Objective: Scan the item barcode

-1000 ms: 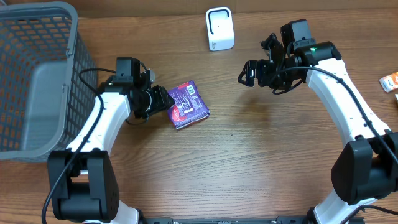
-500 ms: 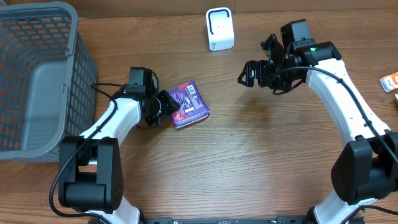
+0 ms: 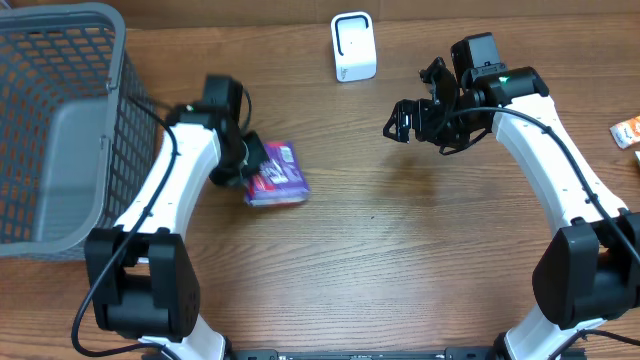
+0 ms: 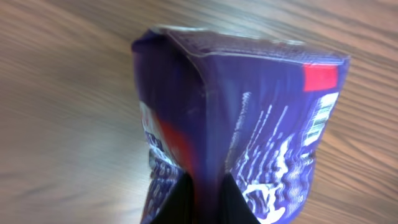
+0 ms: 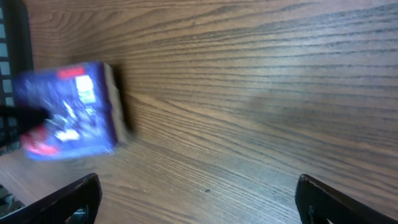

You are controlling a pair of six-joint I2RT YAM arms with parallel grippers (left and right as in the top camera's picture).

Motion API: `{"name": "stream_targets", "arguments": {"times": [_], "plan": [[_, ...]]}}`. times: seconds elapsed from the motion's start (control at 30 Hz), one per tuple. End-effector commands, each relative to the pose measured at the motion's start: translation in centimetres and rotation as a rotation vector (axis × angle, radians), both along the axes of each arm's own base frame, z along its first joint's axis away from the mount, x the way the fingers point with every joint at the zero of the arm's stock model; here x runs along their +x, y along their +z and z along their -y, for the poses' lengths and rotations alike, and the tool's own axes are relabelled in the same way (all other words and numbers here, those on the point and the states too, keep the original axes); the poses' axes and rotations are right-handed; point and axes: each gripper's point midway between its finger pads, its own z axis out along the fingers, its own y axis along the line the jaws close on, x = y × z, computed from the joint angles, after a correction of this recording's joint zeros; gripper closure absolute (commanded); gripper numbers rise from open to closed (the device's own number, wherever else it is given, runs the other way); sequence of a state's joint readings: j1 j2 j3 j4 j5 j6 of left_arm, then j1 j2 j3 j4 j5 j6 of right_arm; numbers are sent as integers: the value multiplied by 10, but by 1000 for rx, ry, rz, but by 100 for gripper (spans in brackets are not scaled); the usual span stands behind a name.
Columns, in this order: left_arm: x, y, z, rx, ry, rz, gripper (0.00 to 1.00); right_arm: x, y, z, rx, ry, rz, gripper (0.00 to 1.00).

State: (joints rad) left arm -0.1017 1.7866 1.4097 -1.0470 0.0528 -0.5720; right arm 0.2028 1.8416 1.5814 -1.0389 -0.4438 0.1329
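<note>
Over the wooden table point(image 3: 380, 270), the left gripper point(image 3: 249, 167) clamps the purple packet point(image 3: 278, 176).

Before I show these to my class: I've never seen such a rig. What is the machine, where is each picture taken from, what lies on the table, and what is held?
These are two robot arms at a wooden table, each ending in a two-finger tool. The wide picture looks down from above; the other two come from cameras on the wrists. On the table stand a grey basket at the left and a small white box at the back, probably the scanner; an orange item lies at the right edge. The left tool is shut on a purple pack; the close-up shows what looks like a barcode on it. The right tool is open and holds nothing.
</note>
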Motion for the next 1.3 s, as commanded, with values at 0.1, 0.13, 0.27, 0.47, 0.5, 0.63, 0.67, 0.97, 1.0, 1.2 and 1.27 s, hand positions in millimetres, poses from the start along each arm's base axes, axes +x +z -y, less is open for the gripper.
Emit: {"name": "stream_targets", "arguments": {"times": [0.1,0.13,0.27,0.47,0.5,0.63,0.67,0.97,1.0,1.2,1.27], "plan": [[25,99,-58,576,-9,173,96,0,-2,1,-2,5,-1,0],[25,105,-58,638,-16,186,96,0,-2,1,-1,5,-1,0],[19,104,-43,798,-91,159,96,-2,-2,1,-3,5,-7,0],[10,58,-15,905,-250,-2,96,-6,-4,2,-7,5,-28,0],[8,49,-9,911,-267,-27,96,-7,-4,2,-7,5,-30,0],[-3,16,19,875,-321,-97,95,-7,-5,4,-19,0,-34,0],[-6,10,27,863,-333,-107,94,-7,-5,6,-18,-3,-34,0],[-13,-7,75,755,-370,-80,88,-5,-6,43,-8,-97,-87,0],[-12,-3,78,739,-366,-76,83,-7,-6,47,2,-107,-99,0],[-1,40,79,560,-272,-101,50,-17,-1,48,73,-116,-160,0],[3,53,67,524,-226,-110,32,-19,-2,46,74,-91,-158,0]]}}
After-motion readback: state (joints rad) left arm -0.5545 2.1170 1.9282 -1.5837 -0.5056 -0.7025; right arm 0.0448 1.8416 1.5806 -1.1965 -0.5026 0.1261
